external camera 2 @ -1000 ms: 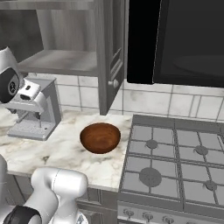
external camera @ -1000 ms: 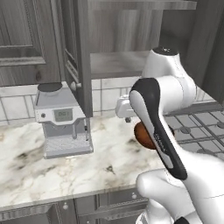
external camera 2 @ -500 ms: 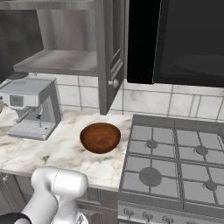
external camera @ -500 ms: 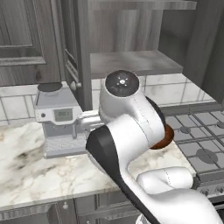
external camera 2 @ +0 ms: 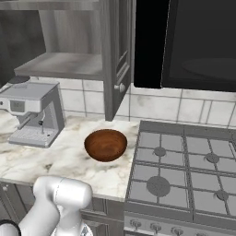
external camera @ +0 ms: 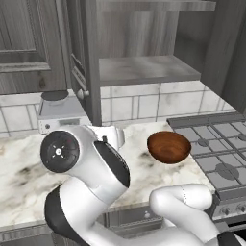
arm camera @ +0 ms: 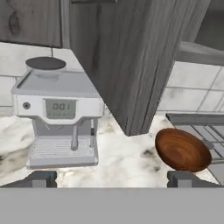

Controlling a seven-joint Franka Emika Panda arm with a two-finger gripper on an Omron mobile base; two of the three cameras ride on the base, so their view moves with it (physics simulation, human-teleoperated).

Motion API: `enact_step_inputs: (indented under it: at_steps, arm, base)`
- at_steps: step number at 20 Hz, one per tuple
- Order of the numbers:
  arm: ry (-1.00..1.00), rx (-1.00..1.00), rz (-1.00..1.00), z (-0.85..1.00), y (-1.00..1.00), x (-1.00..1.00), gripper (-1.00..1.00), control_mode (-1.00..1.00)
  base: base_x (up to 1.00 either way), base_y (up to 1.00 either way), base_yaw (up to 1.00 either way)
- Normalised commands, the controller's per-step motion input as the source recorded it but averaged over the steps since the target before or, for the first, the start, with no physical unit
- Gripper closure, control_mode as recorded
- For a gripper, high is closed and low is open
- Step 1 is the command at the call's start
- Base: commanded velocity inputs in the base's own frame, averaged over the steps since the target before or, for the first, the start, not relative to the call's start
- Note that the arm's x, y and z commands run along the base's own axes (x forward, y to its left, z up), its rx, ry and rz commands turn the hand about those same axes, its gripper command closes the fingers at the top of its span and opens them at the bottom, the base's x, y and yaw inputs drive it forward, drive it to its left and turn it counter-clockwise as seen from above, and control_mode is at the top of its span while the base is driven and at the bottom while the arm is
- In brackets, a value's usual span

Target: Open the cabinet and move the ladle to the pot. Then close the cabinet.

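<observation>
Now the arm has swung down low in front of the worktop (external camera 2: 69,159), away from the cabinet (external camera 2: 113,55). Its jaws are wide open and hold nothing. Both cabinet doors hang open. A brown bowl (external camera 2: 105,144) sits on the worktop between the coffee machine (external camera 2: 34,113) and the stove (external camera 2: 184,170).

A cabinet (external camera: 91,62) in dark grey wood grain hangs open, pale grey inside. A glossy reddish-brown wooden bowl (external camera 2: 106,144) sits on a white marble counter (external camera 2: 60,156) veined in grey-brown. A silver-grey espresso machine (arm camera: 59,118) has a dark top. Wall tiles (external camera 2: 152,105) are off-white. The stove (external camera 2: 184,166) is grey, and the microwave (external camera 2: 193,44) is black.
</observation>
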Motion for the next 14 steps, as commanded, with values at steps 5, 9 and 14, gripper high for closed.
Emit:
enact_step_inputs:
  at_steps: [5,9,14]
  arm:
    - [-0.3,-0.15,-0.21,0.0,0.7,0.32,-1.0,-1.0]
    - [-0.25,-0.14,-0.26,0.0,0.72,0.5,-1.0,-1.0]
    - [-0.2,-0.13,-0.3,0.1,0.53,0.83,-1.0,-1.0]
  base:
    - [0.0,0.0,0.0]
    - [0.0,0.0,0.0]
    - [0.0,0.0,0.0]
